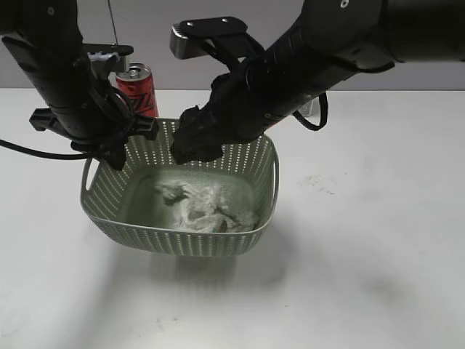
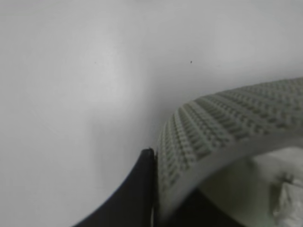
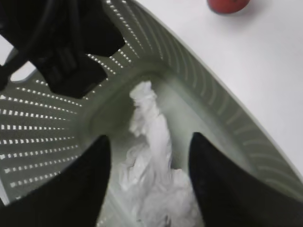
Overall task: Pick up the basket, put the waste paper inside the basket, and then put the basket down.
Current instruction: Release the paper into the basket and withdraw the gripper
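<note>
- Pale sage-green perforated plastic basket (image 1: 182, 193) is gripped at its left rim by the left gripper (image 1: 116, 142), fingers clamped on the wall
- Crumpled white waste paper (image 3: 154, 156) is seen inside, directly below the right gripper (image 3: 149, 179), fingers spread and empty
- White surface (image 1: 363, 254) lies beneath, so lowering falls to the left arm

Crumpled white waste paper (image 1: 207, 207) lies inside sage-green perforated basket (image 1: 182, 240).

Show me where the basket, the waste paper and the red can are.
basket (image 1: 195, 245), exterior view, front wall.
waste paper (image 1: 205, 209), exterior view, middle of the white heap.
red can (image 1: 140, 89), exterior view, upper side.
</note>
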`<state>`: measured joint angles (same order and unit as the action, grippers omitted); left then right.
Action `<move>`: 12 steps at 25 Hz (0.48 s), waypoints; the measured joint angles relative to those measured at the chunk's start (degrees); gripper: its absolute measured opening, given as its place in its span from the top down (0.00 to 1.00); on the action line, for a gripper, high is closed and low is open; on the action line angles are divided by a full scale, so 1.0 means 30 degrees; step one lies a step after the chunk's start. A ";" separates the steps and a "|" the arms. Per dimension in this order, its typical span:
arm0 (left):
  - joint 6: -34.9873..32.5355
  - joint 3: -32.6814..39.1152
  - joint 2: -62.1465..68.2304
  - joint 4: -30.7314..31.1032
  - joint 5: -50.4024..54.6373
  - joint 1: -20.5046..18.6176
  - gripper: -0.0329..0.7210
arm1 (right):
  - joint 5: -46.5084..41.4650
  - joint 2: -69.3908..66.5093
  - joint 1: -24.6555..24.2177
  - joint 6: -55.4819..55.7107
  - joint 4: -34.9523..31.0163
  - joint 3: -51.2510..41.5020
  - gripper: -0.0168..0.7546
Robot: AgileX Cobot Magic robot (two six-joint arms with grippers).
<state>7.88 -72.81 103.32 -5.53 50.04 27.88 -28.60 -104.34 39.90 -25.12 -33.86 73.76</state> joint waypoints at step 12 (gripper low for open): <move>-0.0016 0.0000 0.0000 -0.0586 0.0018 0.0000 0.96 | -0.1753 0.2350 -0.3828 0.5049 0.5360 0.0023 0.16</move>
<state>7.83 -72.81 103.32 -7.29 50.09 27.88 -33.86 -97.29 28.41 -9.97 -17.78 73.82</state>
